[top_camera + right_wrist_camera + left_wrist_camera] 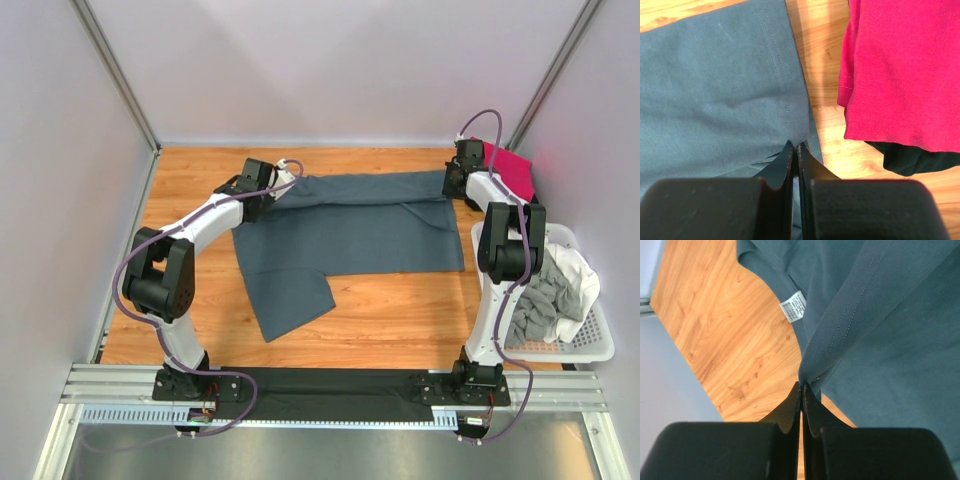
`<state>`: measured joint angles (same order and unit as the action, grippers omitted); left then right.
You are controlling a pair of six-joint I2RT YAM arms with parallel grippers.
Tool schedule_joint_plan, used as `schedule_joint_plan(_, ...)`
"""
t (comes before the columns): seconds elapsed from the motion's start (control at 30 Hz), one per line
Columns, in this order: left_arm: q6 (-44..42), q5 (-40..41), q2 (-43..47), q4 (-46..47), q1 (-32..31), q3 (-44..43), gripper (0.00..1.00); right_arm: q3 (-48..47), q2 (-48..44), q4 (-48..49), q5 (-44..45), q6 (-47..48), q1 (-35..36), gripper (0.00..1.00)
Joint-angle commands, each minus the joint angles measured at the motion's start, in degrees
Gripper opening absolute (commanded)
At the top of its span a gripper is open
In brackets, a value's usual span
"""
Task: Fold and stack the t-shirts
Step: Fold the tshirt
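White basket [598,335] holds grey t-shirt [538,308] and white t-shirt [577,278].

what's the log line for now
left gripper: shut on blue-grey shirt | right gripper: shut on blue-grey shirt | pink shirt: beside right gripper

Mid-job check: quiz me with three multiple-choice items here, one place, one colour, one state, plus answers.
1. On the table, the magenta shirt lies: A at the near edge; B at the far right corner, on a black shirt; C in the middle.
2. The basket holds: A white cloth and light grey cloth; B magenta cloth; C nothing.
3. The left pincer and right pincer are: A both open; B both shut on the blue-grey shirt; C one open.
Key: 1 B, black shows beneath its hem. 2 A, both colours heap inside. 3 B, each wrist view shows it clamping the shirt's edge.
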<state>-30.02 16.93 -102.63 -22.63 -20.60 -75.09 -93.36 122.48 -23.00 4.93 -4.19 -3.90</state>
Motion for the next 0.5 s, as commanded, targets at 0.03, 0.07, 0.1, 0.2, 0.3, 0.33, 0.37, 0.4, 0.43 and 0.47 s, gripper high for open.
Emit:
schedule_joint_plan(0.03, 2.16, -1.37, 3.40, -1.89, 0.39, 0.65, 0.00, -0.77, -1.27, 0.77, 1.49, 0.93, -0.58, 0.00)
schedule_joint_plan(0.07, 2.51, -1.63, 3.75, -2.24, 0.39, 0.65, 0.00, -0.77, -1.19, 0.59, 1.31, 0.93, -0.58, 0.00)
schedule_joint_plan(0.1, 3.12, -1.98, 3.84, -2.68, 0.39, 0.56, 0.00, -0.86, -1.19, 0.42, 1.22, 0.93, -0.58, 0.00)
schedule_joint_plan(0.2, 4.96, -2.60, 4.19, -5.04, 0.39, -0.23, 0.04, -0.94, -1.10, -0.11, 1.14, 0.85, -0.58, 0.00)
schedule_joint_plan(0.3, 6.20, -3.57, 4.54, -7.33, 0.30, -1.02, 0.17, -1.03, -1.19, -0.46, 0.70, 0.67, -0.58, 0.00)
schedule_joint_plan(0.33, 7.42, -4.18, 4.63, -7.95, 0.30, -1.37, 0.18, -1.21, -1.19, -0.64, 0.52, 0.50, -0.58, 0.00)
schedule_joint_plan(0.37, 8.13, -4.97, 4.81, -8.74, 0.21, -1.72, 0.26, -1.30, -1.27, -0.64, 0.35, 0.49, -0.58, 0.01)
schedule_joint_plan(0.4, 8.74, -5.24, 4.98, -10.05, -0.05, -2.42, 0.31, -1.47, -1.19, -0.90, 0.26, 0.41, -0.58, 0.05)
schedule_joint_plan(0.43, 9.80, -5.24, 5.59, -10.50, -0.14, -2.60, 0.36, -1.82, -1.27, -1.34, -0.09, 0.32, -0.58, 0.14)
schedule_joint_plan(0.47, 10.33, -5.06, 6.03, -11.02, -0.32, -2.87, 0.45, -1.82, -1.45, -1.52, -0.27, 0.32, -0.58, 0.20)
